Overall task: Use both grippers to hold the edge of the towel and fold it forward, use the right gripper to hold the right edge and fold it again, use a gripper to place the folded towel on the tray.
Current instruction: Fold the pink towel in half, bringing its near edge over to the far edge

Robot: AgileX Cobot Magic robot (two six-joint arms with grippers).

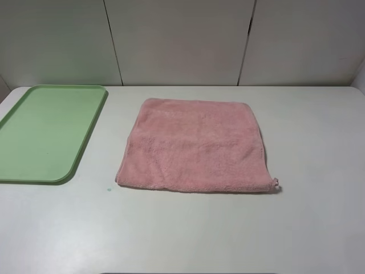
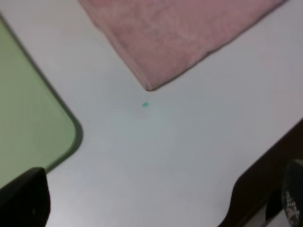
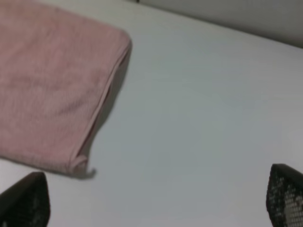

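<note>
High view: shows the towel point(image 1: 197, 145) flat mid-table point(image 1: 319, 217), well apart from the tray point(image 1: 45, 131) at left, with nothing in it. Left wrist view: finds the left gripper point(image 2: 142, 203) spread wide, gripping nothing, over bare surface between tray corner and towel corner. Right wrist view: finds the right gripper point(image 3: 154, 203) equally wide, empty, near the loop point(image 3: 84, 165). Looks barely begun: folds and placing seemingly left.

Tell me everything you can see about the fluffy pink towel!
The fluffy pink terry-cloth towel is roughly square and looks soft. A stitched hem runs round its edges, and a small loop sticks out at its near right corner. It lies spread flat in the middle of the white table, with nothing on it. The light-green plastic tray sits to its left, not touching it.
</note>
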